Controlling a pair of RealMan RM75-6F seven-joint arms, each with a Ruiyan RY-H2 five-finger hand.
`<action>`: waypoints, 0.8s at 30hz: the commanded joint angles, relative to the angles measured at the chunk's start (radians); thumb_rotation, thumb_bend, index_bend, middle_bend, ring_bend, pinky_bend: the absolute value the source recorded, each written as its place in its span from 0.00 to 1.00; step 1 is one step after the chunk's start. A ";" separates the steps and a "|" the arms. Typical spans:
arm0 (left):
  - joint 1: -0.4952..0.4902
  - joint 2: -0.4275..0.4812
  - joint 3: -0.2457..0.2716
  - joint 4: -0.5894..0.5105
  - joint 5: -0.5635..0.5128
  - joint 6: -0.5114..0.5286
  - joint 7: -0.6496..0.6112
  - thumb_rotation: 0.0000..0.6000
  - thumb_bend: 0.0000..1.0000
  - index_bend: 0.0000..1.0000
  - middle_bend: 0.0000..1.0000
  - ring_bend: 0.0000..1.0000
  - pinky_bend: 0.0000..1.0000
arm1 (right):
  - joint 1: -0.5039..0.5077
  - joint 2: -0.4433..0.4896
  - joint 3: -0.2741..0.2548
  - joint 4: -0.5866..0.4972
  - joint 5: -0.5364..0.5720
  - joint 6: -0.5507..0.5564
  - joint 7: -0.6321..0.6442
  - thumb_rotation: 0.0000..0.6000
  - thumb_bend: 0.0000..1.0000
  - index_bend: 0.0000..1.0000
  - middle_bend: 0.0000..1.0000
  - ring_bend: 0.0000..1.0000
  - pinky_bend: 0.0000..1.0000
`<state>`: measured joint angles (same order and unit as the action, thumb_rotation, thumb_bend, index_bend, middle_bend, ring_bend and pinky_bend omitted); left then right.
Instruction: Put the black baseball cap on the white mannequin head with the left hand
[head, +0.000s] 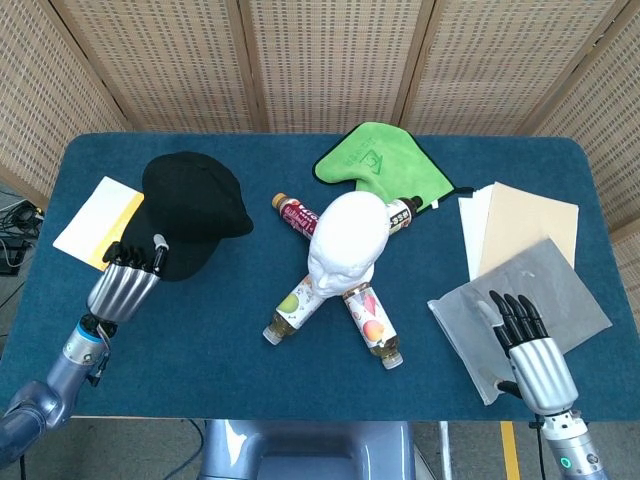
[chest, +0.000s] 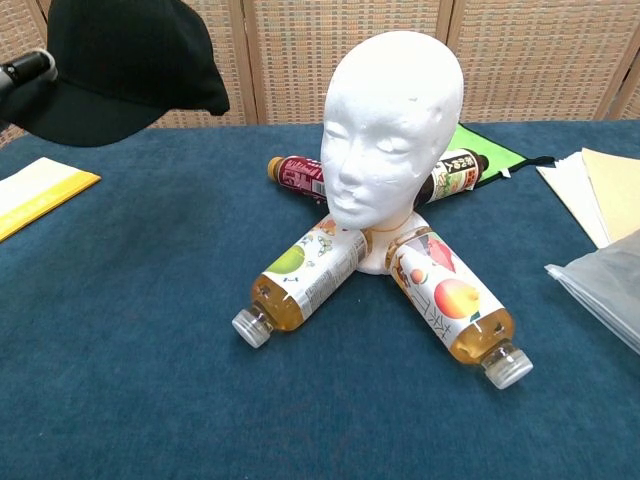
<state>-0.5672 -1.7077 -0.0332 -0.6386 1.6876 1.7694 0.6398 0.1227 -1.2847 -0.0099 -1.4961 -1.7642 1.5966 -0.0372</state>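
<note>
Black baseball cap (head: 193, 212) held in the air by the left hand (head: 124, 284), clear of the blue counter (head: 200, 330).

Fingers (head: 135, 258) clamped on the cap's brim; crown beyond the fingertips. White mannequin head (head: 347, 240) upright in the middle among 4 lying bottles (chest: 296, 274). Right hand (head: 525, 340) held over a grey bag (head: 560, 290), fingers straight, slightly apart.

Four bottles (head: 293, 303), green cloth (head: 381, 166), papers (head: 520, 230)
</note>
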 joint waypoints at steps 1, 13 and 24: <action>-0.049 0.055 -0.065 -0.105 -0.037 -0.032 0.043 1.00 0.78 0.79 0.91 0.85 0.75 | 0.000 0.001 0.001 0.001 0.001 0.001 0.003 1.00 0.05 0.03 0.00 0.00 0.00; -0.190 0.163 -0.208 -0.358 -0.078 -0.137 0.131 1.00 0.78 0.79 0.91 0.85 0.75 | 0.003 0.004 0.010 0.006 0.025 -0.007 0.029 1.00 0.05 0.03 0.00 0.00 0.00; -0.318 0.142 -0.252 -0.535 -0.046 -0.246 0.293 1.00 0.78 0.79 0.91 0.85 0.75 | 0.003 0.022 0.019 -0.001 0.042 -0.004 0.077 1.00 0.05 0.03 0.00 0.00 0.00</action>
<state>-0.8600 -1.5557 -0.2771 -1.1431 1.6324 1.5486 0.9015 0.1261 -1.2662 0.0074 -1.4955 -1.7242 1.5910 0.0350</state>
